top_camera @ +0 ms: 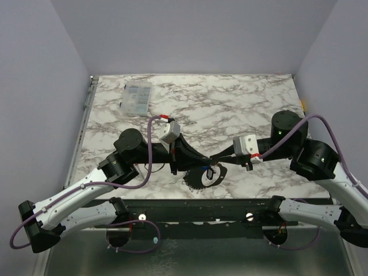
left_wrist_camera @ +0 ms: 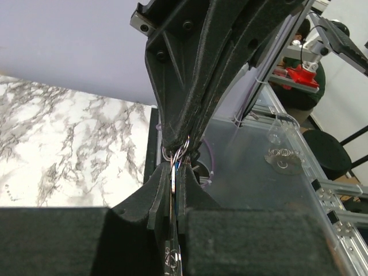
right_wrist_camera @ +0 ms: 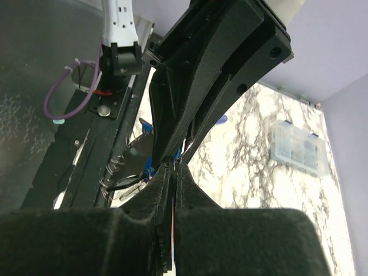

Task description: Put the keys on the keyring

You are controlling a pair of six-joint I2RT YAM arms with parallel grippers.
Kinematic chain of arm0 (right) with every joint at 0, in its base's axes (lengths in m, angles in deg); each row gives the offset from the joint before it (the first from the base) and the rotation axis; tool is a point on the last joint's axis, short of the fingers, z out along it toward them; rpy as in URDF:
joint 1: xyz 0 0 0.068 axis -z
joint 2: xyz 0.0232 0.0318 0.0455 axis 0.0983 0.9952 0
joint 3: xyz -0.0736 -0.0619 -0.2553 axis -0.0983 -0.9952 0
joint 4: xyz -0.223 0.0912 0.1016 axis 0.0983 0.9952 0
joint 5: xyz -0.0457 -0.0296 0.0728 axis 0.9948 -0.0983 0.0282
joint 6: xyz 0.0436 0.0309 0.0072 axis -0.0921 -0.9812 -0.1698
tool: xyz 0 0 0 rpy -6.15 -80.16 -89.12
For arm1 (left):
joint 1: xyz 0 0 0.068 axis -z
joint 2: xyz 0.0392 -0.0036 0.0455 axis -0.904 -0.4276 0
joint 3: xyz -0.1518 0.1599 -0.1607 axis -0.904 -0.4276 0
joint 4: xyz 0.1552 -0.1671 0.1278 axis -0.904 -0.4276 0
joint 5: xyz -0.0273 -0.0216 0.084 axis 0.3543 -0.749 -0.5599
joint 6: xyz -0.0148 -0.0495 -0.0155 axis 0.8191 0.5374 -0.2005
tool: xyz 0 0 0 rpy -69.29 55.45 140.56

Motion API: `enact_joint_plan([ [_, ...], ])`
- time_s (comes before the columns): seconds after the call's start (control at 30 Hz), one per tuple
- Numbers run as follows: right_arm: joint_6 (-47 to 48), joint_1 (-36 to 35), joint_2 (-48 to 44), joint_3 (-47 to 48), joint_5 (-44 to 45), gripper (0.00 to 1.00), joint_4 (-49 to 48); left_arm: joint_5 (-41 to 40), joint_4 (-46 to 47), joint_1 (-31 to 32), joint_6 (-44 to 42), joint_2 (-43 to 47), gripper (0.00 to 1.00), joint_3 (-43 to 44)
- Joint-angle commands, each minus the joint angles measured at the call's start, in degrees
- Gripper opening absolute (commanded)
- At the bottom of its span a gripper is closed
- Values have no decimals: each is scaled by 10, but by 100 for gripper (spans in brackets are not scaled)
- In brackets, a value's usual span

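**Both arms, closed-jaw pose.** The left arm (top_camera: pixel 80 195) and right arm (top_camera: pixel 328 167) fold outward at the elbows, and their forearms converge at centre. The left gripper (top_camera: pixel 202 163) points roughly level to the right with its jaws pressed together. The right gripper (top_camera: pixel 217 158) points left, likewise closed. The two grippers meet tip to tip, their fingertips (left_wrist_camera: pixel 162 187) touching or nearly so.

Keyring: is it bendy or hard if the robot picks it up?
Likely hard: the keyring keeps a round shape and looks like metal. Probably light, since its rim is thin. The blue key by it would likely dangle.
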Motion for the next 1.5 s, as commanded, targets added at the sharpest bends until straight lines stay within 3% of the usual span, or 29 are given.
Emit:
enact_joint_plan([
  [0.0, -35, 0, -37, -13, -30, 1, -55, 50, -13, -3, -4, 2, 0, 20],
  [1.07, -80, 0, -56, -59, -130, 1, -221, 66, -12, -3, 23, -33, 0, 40],
  [1.27, -71, 0, -60, -66, -85, 1, -227, 85, -19, -3, 25, -34, 0, 49],
  [1.3, -65, 0, -60, -64, -59, 8, -215, 85, -23, -3, 23, -33, 0, 50],
  [1.4, -53, 0, -55, -43, 2, 45, -169, 70, -39, -3, 14, -24, 0, 46],
  [1.47, -49, 0, -56, -29, 19, 62, -145, 59, -48, -3, 9, -17, 0, 40],
])
